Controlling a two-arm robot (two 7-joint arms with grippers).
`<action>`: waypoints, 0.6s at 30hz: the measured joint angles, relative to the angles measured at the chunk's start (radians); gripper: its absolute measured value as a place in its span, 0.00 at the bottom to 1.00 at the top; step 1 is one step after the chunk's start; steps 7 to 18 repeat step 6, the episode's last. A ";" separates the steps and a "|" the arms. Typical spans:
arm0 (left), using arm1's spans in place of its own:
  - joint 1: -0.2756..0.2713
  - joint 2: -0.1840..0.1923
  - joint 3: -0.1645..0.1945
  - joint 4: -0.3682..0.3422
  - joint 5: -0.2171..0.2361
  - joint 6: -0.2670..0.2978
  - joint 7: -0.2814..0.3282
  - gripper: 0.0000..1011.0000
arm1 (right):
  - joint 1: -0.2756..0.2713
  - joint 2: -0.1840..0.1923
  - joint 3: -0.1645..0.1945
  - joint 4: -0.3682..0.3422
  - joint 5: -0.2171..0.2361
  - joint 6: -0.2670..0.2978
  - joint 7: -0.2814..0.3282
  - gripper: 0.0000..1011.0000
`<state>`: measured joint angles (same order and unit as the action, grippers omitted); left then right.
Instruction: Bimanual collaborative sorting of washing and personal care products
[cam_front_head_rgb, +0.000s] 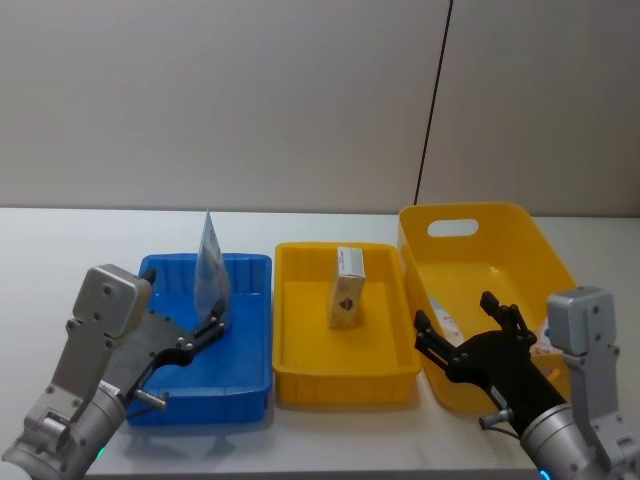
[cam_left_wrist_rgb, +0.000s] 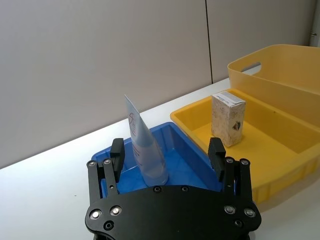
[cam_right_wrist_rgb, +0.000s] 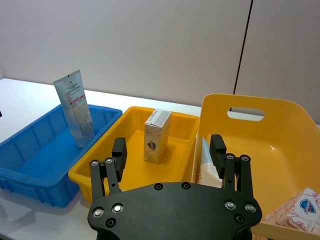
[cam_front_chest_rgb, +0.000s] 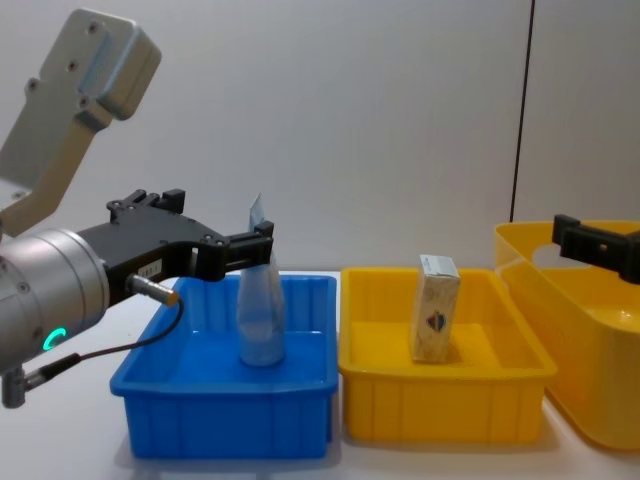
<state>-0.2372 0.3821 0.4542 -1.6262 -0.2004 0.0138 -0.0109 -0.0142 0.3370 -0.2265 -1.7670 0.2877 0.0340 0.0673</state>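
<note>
So far, two products are sorted, as I judge it. A pale blue-and-white pouch (cam_front_head_rgb: 211, 268) stands upright in the blue bin (cam_front_head_rgb: 245, 375) at lower left of the head view, its pointed top up, and a cream cardboard box (cam_front_head_rgb: 347, 288) with a blue-red emblem stands on end in the shallow yellow tray (cam_front_head_rgb: 345, 385) at centre frame.

My left tool (cam_left_wrist_rgb: 167, 154) sits at the near side of the blue bin with its two pads spread wide apart and nothing between them; in the left wrist view the pouch stands just beyond the gap, apart from both pads. I read that as the pouch already set down and let go.

My right tool (cam_right_wrist_rgb: 169, 149) is likewise spread open and empty, hovering at the near left edge of the tall yellow basket (cam_front_head_rgb: 520, 228) at right of frame. That basket looks like the supply: in the right wrist view a white packet with a blue-red emblem (cam_right_wrist_rgb: 299, 210) lies at its lower right corner, and something pale leans against its inner left wall behind my pad, though I cannot tell what it is.

So at least one product is left to move, likely more. The bench (cam_front_head_rgb: 70, 240) around the bins carries no stray products that I can see.
</note>
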 joint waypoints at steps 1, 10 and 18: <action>0.000 0.000 0.000 0.000 0.000 0.000 0.000 0.99 | 0.000 0.000 0.000 0.000 0.000 0.000 0.000 0.99; 0.000 0.000 0.000 0.000 0.000 0.000 0.000 0.99 | 0.000 0.000 0.000 0.000 0.000 0.000 0.000 0.99; 0.000 0.000 0.000 0.000 0.000 0.000 0.000 0.99 | 0.000 0.000 0.000 0.000 0.000 0.000 0.000 0.99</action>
